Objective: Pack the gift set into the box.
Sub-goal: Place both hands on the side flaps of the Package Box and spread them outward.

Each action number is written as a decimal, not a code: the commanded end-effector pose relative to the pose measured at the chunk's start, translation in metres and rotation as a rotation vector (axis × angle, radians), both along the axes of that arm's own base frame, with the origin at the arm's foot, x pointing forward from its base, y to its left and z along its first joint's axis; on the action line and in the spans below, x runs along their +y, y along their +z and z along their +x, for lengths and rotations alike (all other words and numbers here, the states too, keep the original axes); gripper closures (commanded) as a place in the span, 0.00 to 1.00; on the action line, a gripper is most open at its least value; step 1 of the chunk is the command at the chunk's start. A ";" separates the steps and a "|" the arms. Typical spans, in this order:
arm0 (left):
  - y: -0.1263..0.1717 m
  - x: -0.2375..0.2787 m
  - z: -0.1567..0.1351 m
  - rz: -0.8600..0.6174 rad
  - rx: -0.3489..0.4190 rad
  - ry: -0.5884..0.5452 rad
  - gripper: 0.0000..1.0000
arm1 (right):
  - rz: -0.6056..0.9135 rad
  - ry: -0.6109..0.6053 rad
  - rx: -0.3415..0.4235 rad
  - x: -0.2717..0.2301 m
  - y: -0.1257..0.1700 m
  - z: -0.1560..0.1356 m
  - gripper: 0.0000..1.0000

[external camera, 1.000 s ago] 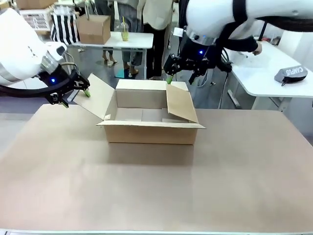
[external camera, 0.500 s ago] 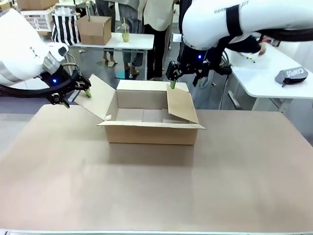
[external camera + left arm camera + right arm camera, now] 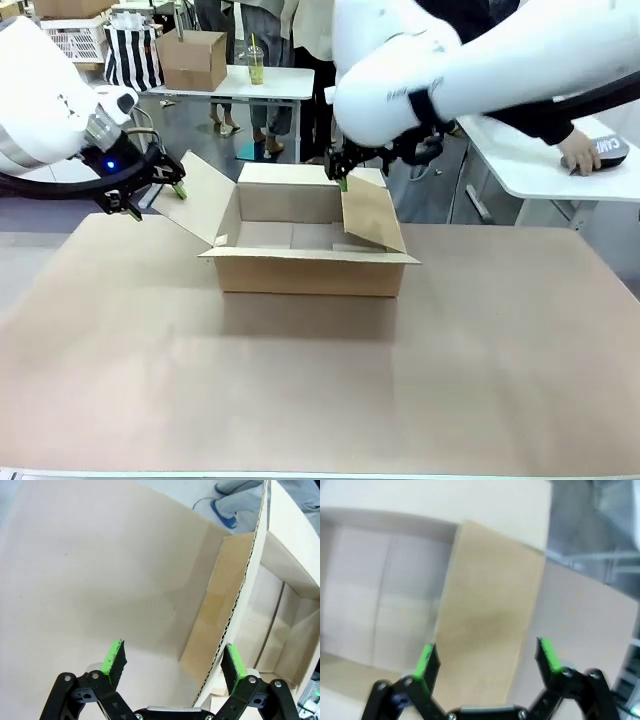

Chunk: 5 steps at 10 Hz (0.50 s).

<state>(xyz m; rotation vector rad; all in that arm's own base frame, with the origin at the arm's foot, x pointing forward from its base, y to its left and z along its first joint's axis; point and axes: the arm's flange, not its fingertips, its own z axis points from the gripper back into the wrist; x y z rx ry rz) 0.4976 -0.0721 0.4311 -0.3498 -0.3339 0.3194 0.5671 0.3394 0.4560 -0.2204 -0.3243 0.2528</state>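
Though it looks light, the box (image 3: 305,265) at the desk's (image 3: 500,380) far edge is stiff card; we judge flap edges (image 3: 242,580) the best hold. Left pincer (image 3: 172,660), right pincer (image 3: 487,655): both wide.

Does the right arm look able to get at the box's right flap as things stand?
Probably yes: the right end effector hangs open just over the upper edge of the right flap of the box, with nothing between them.

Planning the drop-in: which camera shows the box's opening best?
Front view: the whole box with its open top, right flap leaning inward. Left wrist view catches the left flap edge-on and some interior; right wrist view, blurred, looks down on the right flap.
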 end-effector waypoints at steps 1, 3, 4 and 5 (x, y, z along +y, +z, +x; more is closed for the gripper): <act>0.002 0.000 0.000 0.015 -0.005 0.017 0.00 | -0.207 -0.136 0.047 0.032 -0.013 0.022 0.00; 0.002 0.000 0.000 0.015 -0.005 0.017 0.00 | -0.242 -0.075 0.093 0.047 -0.029 0.031 0.00; 0.002 0.000 0.000 0.015 -0.005 0.017 0.00 | -0.208 -0.077 0.104 0.046 -0.031 0.031 0.00; 0.002 0.000 0.000 0.015 -0.005 0.017 0.00 | -0.215 -0.107 0.085 0.042 -0.028 0.028 0.00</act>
